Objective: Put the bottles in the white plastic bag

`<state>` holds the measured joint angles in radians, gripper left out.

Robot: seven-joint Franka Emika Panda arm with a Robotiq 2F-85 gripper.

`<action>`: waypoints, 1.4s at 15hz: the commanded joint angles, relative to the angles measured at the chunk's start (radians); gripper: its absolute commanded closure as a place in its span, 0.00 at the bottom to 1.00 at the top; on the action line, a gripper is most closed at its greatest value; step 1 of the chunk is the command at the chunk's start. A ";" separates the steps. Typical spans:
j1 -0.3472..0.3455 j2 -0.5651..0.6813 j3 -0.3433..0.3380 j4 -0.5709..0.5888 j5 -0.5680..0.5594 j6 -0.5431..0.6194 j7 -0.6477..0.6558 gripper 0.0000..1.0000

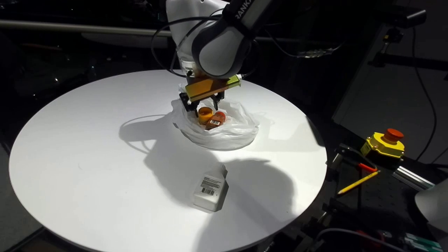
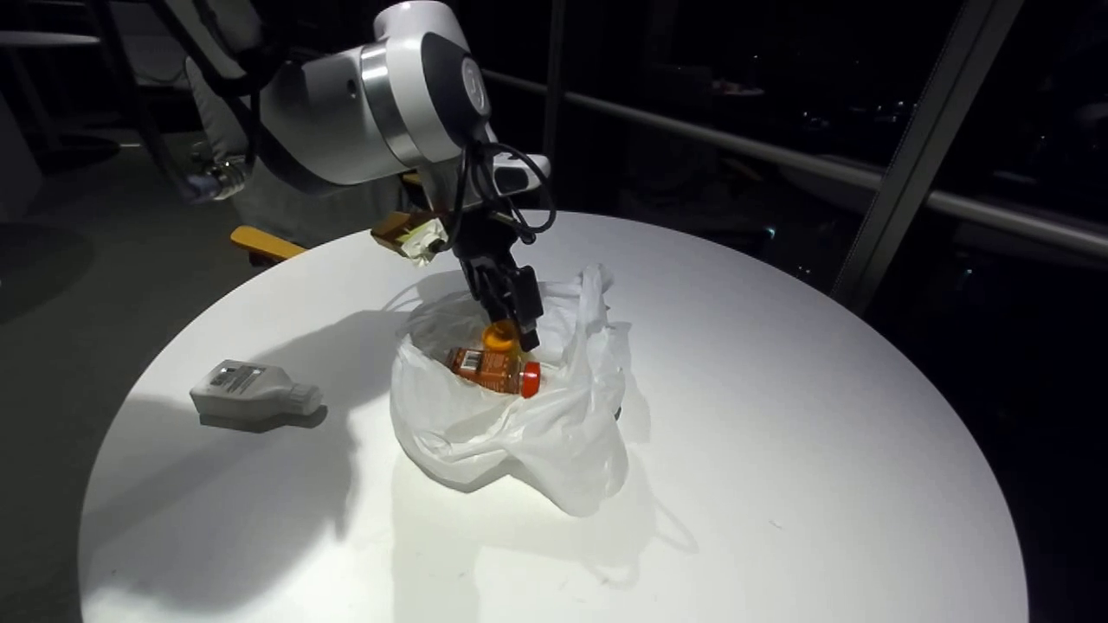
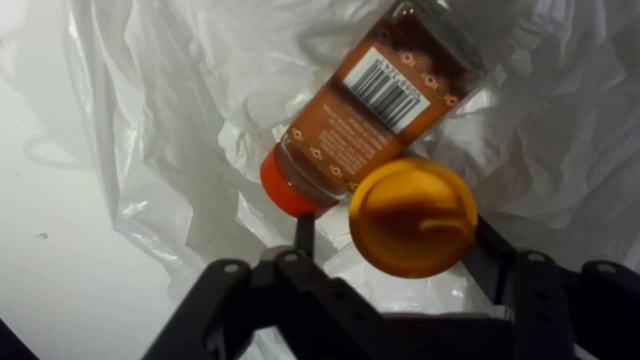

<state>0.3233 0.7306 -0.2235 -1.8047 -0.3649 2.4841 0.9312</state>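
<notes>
The white plastic bag (image 1: 227, 138) stands with its mouth open on the round table, also in an exterior view (image 2: 554, 459). Inside it a brown-labelled bottle with a red cap (image 3: 360, 115) lies on its side. An orange bottle or container (image 3: 412, 217) is beside it, its round end facing the wrist camera. My gripper (image 3: 392, 225) reaches down into the bag with its fingers apart around the orange one. The right finger is close to or touching it; a gap shows at the left finger. A white bottle (image 1: 209, 190) lies on the table outside the bag, also in an exterior view (image 2: 251, 394).
The round white table (image 1: 87, 168) ends in a curved edge. A yellow-orange box (image 1: 211, 87) is on the wrist above the fingers. A yellow emergency stop with a red button (image 1: 388, 143) and a pencil (image 1: 358, 182) lie off the table.
</notes>
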 commanded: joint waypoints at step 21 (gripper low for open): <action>-0.144 -0.424 0.485 -0.639 0.989 0.187 -0.518 0.00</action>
<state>0.1728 0.2977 0.2060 -2.4228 0.5023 2.5887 0.4602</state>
